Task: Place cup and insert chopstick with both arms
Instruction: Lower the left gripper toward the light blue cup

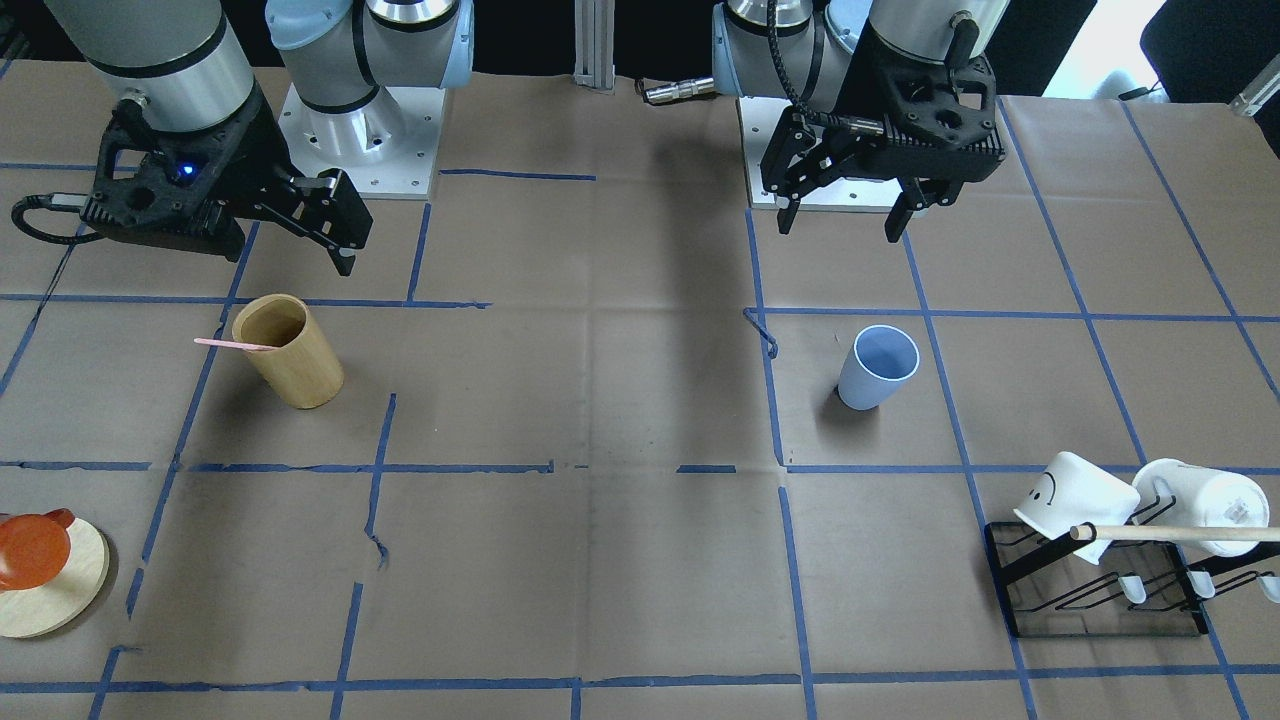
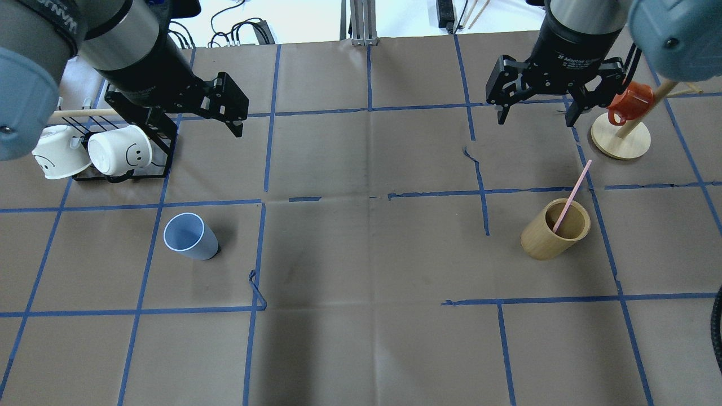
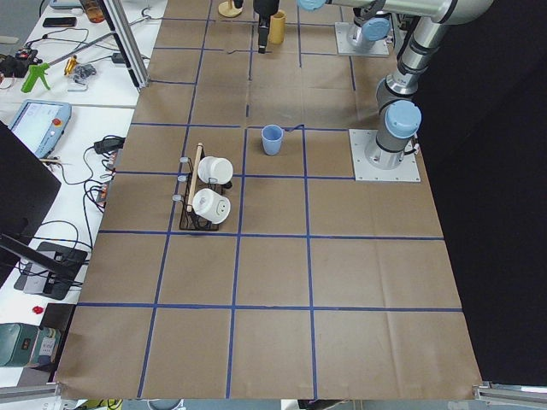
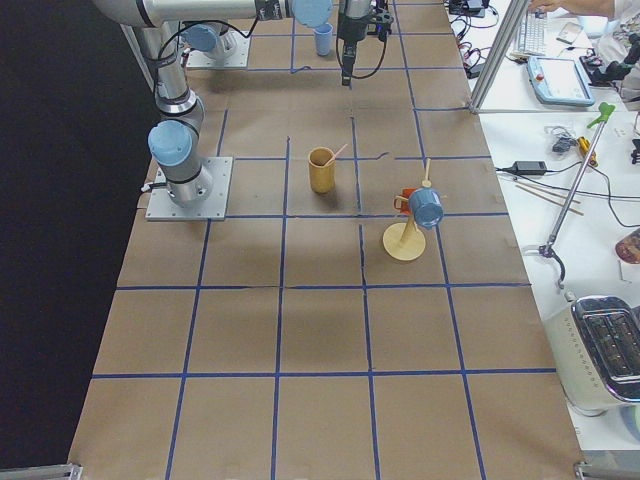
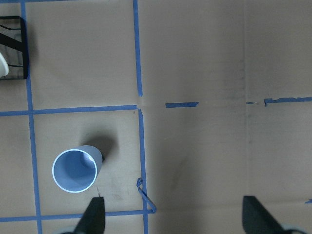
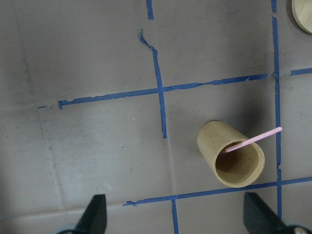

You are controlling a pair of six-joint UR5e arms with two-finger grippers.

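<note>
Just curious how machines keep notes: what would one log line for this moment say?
left gripper open, empty | right gripper open, empty | cup upright, ungrasped | chopstick leaning in wooden cup

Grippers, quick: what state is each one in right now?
Left gripper: open, holding nothing.
Right gripper: open, holding nothing.

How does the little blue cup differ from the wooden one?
The blue cup is tapered and empty; the wooden cup is a straight tan cylinder holding a pink chopstick. The blue cup stands on the robot's left side, the wooden cup on its right. Both stand upright.
</note>
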